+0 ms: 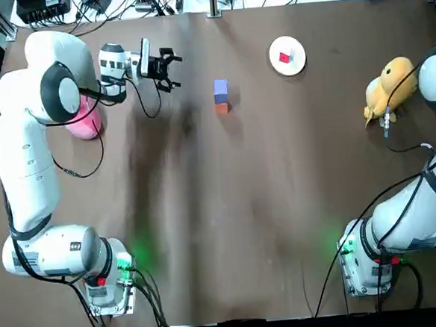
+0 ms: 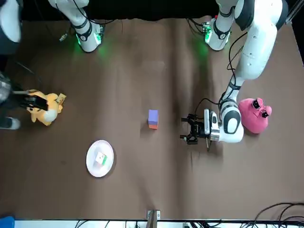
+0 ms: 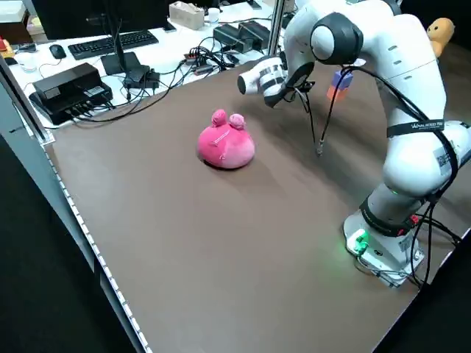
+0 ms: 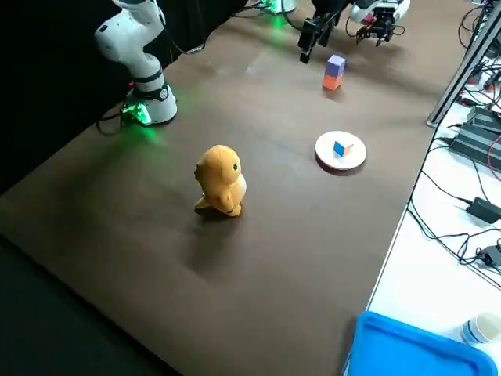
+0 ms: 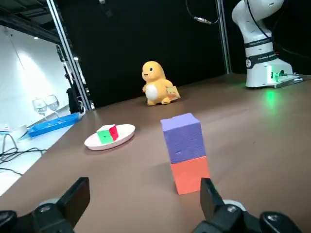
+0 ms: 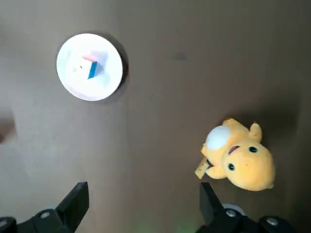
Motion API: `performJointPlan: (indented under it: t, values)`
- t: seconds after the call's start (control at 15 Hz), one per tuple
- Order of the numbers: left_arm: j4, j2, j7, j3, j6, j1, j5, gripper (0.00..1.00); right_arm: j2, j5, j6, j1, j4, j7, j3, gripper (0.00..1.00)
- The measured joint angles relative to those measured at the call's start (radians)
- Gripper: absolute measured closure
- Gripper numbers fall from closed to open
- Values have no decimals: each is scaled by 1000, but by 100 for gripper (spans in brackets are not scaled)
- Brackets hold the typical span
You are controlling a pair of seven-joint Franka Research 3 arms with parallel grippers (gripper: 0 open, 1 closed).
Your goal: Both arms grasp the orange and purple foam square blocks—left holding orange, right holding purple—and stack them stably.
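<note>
Left hand [image 1: 174, 71] apart from purple block [image 1: 220, 88] atop orange block [image 1: 221, 108]

A robotics lab: two white robot arms [image 1: 23, 162] stand on green-lit bases [image 1: 99, 284] at the near edge of a brown counter [image 3: 221, 243]. Just past the counter's far edge sit a keyboard [image 3: 118, 43], black electronics boxes [image 3: 70, 87] and loose cables [image 3: 184, 62] (an aluminium frame post [image 4: 462, 66] rises there too). A black backdrop [image 4: 47, 78] closes the side behind the arms.
</note>
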Motion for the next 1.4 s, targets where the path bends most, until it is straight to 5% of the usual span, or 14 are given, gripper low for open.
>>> performJointPlan:
  t: [0.2,0.53,1.4]
  values:
    - [-43,-50,-62,2,0,29,0,0,-58,-1,35,-31,-79,-37,0,0]
    - [-141,-162,-441,3,-1,64,8,0,-213,-3,117,-31,-297,-38,8,0]
    - [-142,-497,-1741,25,1,129,549,0,-233,-3,136,-35,-335,-73,12,0]
